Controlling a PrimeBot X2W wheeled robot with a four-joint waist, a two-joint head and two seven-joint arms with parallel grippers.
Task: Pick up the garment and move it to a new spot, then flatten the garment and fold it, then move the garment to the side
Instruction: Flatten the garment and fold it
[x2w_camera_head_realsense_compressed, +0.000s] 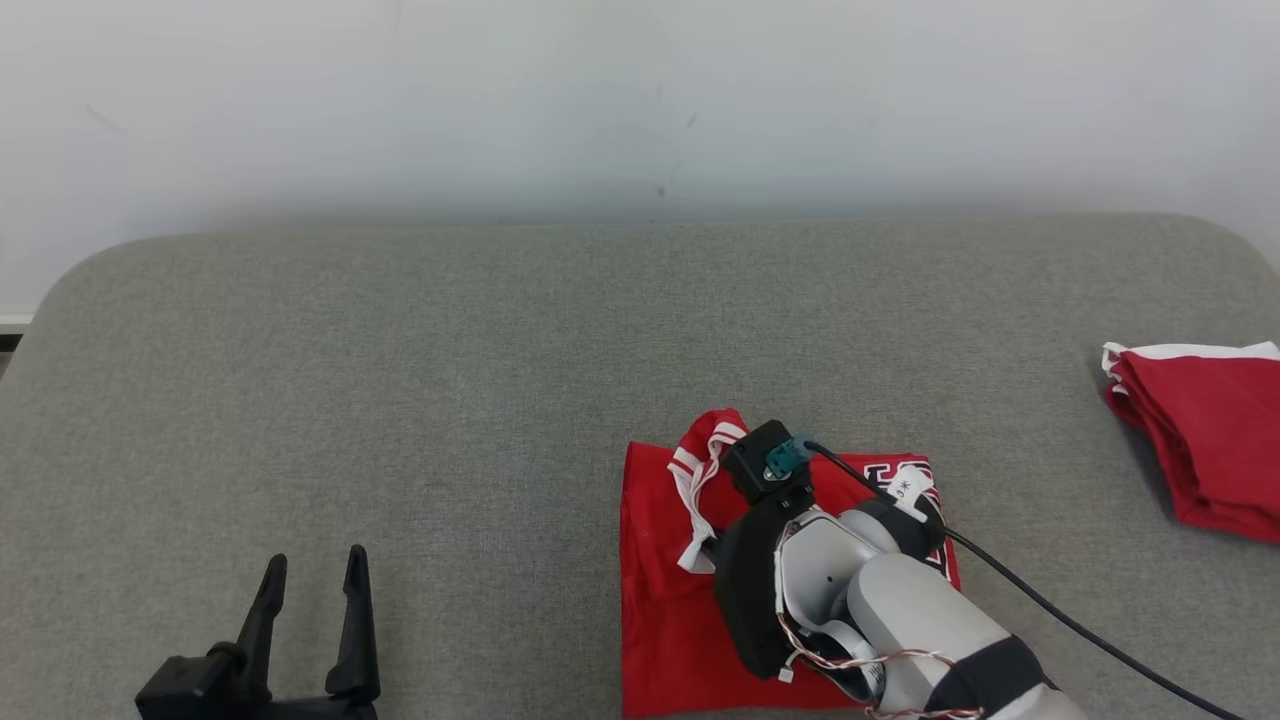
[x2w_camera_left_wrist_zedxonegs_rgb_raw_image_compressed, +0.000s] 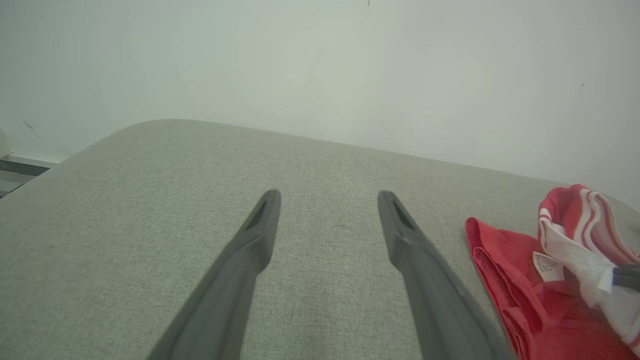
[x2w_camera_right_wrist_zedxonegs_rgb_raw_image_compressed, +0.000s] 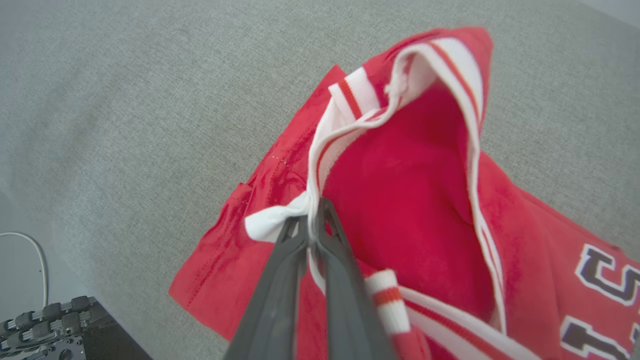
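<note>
Right claw (x2w_camera_right_wrist_zedxonegs_rgb_raw_image_compressed: 312, 216) is pinched tight on the white trim (x2w_camera_right_wrist_zedxonegs_rgb_raw_image_compressed: 317, 160) of the red shirt (x2w_camera_head_realsense_compressed: 665, 610). Left claw (x2w_camera_head_realsense_compressed: 315, 568) spread wide, holding nothing, over the grey cushion (x2w_camera_head_realsense_compressed: 450, 350).

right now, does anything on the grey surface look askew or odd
Yes. The red garment near the front edge is not flat: its white striped trim is bunched and raised, pinched in the shut right gripper. The other red garment lies folded at the right.
</note>
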